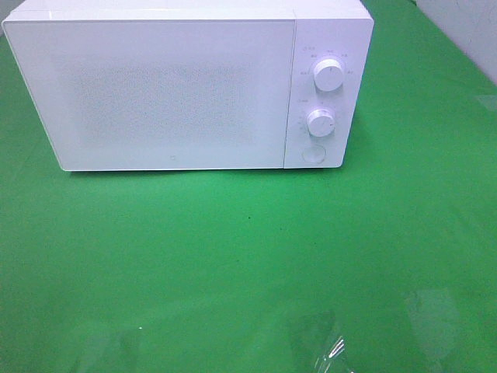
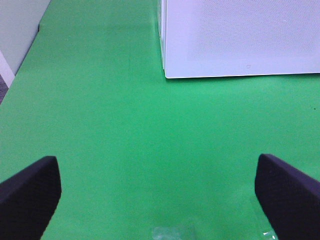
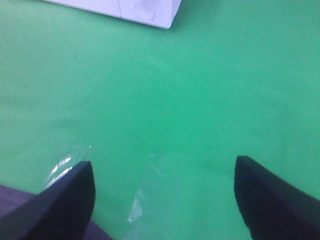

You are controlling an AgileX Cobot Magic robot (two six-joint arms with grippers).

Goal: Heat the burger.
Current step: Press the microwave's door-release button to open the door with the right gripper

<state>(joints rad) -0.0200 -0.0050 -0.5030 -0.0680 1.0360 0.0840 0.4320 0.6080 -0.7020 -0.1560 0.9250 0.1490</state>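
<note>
LEFT: left gripper [image 2: 157, 172] fingers wide apart, nothing between, over green tabletop [image 1: 233, 256] | RIGHT: right gripper [image 3: 164, 170] fingers apart, nothing held, above clear plastic film [image 3: 145, 200] | UNIT: microwave [image 1: 163, 85] door shut, at rear of tabletop | ITEM: burger in no view; location cannot be told

Looks like a robot lab setup, not a real kitchen: a white microwave [image 1: 171, 89] stands on a table [image 1: 233, 264] covered in flat green cloth, a pale bare wall panel [image 1: 466, 31] close by, patches of clear plastic film [image 1: 330, 350] lying on top.
</note>
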